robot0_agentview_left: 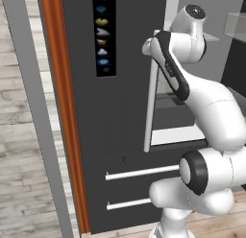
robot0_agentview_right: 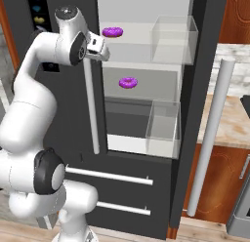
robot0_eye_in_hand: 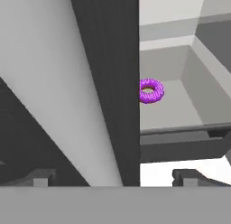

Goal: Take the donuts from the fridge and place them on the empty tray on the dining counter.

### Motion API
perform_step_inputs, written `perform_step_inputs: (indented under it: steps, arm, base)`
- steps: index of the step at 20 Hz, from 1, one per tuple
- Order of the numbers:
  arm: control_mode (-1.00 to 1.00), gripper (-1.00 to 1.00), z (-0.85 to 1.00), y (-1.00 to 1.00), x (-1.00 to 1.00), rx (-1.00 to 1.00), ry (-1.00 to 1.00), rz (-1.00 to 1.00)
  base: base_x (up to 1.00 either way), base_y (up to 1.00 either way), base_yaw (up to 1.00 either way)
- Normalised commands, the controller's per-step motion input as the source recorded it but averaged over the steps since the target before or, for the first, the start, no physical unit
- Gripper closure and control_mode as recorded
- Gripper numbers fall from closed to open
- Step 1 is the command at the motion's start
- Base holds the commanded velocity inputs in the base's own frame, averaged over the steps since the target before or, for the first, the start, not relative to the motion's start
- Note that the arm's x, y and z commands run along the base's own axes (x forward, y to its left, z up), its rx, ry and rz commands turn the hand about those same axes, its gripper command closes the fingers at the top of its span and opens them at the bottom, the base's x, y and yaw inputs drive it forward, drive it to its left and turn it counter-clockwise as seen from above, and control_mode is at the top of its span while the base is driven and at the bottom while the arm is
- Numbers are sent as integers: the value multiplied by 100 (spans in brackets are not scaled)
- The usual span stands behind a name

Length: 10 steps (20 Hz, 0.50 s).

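The fridge (robot0_agentview_left: pixel 120 117) is dark grey, with its left door shut and its right door (robot0_agentview_right: pixel 202 90) swung open on a white inside. One purple-iced donut (robot0_agentview_right: pixel 113 31) lies on the upper shelf. A second donut (robot0_agentview_right: pixel 128 82) lies on the shelf below and also shows past the door edge as the donut (robot0_eye_in_hand: pixel 151 91). My gripper (robot0_agentview_right: pixel 100 48) is open at the top of the shut door's long white handle (robot0_agentview_right: pixel 90 104), and the handle (robot0_eye_in_hand: pixel 58 92) runs between the spread fingertips (robot0_eye_in_hand: pixel 43 178). The empty tray and the dining counter are out of view.
Clear plastic bins (robot0_agentview_right: pixel 173 38) (robot0_agentview_right: pixel 163 126) sit at the right of the shelves. Two drawers with white bar handles (robot0_agentview_right: pixel 107 176) lie below. The open door's handle (robot0_agentview_right: pixel 212 138) stands to the right, before a beige counter on wooden cabinets (robot0_agentview_right: pixel 229 124). An orange-brown panel (robot0_agentview_left: pixel 62 112) flanks the fridge's left.
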Motion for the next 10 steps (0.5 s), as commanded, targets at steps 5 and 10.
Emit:
perform_step_inputs:
  steps: [5,10]
  arm:
    - [-100,-100,-75,0,26,0,-49,5]
    - [-100,-100,-12,3,72,0,1,0]
  base:
    - [0,0,0]
    - [0,0,0]
